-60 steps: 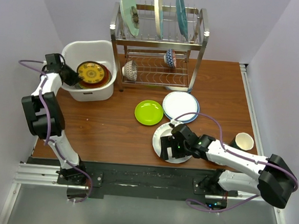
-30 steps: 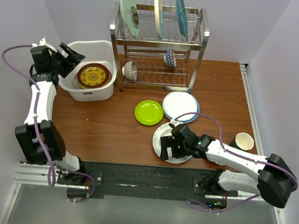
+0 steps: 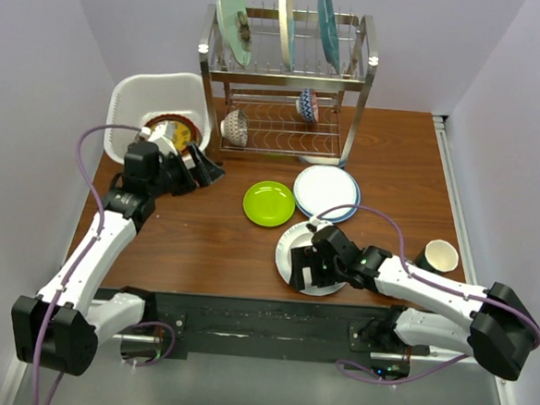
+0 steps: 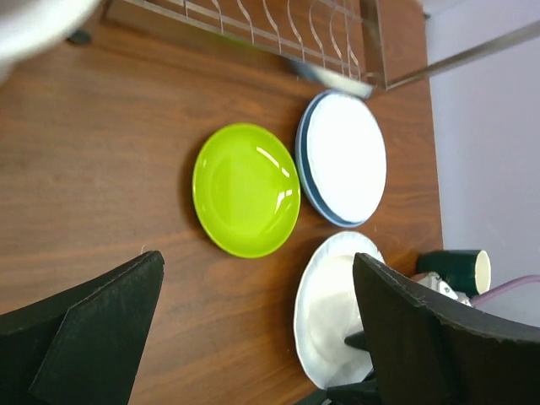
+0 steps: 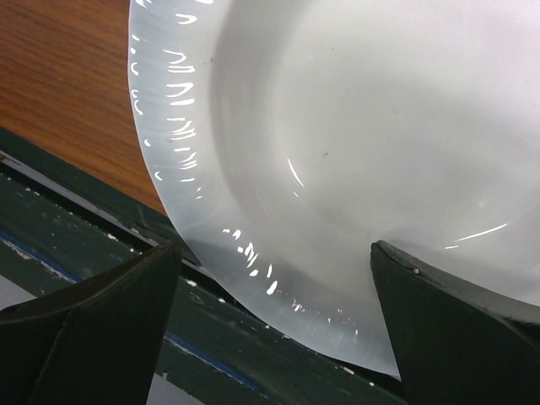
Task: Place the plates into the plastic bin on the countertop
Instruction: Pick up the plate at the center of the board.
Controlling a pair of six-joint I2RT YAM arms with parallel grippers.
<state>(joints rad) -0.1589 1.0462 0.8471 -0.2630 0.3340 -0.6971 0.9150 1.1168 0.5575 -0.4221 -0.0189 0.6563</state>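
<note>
Both left gripper (image 3: 198, 172) and right gripper (image 3: 304, 268) gape empty; the right may shove the edge-hugging glossy white round plate (image 5: 337, 126) off the brown wooden countertop (image 3: 203, 235).

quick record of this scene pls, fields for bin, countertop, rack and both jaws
bin: holds a yellow plate, top of its stack
countertop: green plate, white-on-blue stack, near white plate, cup
rack: three upright plates on top, two bowls below
left jaws: open, empty, between bin and rack
right jaws: open, over the near white plate
</note>
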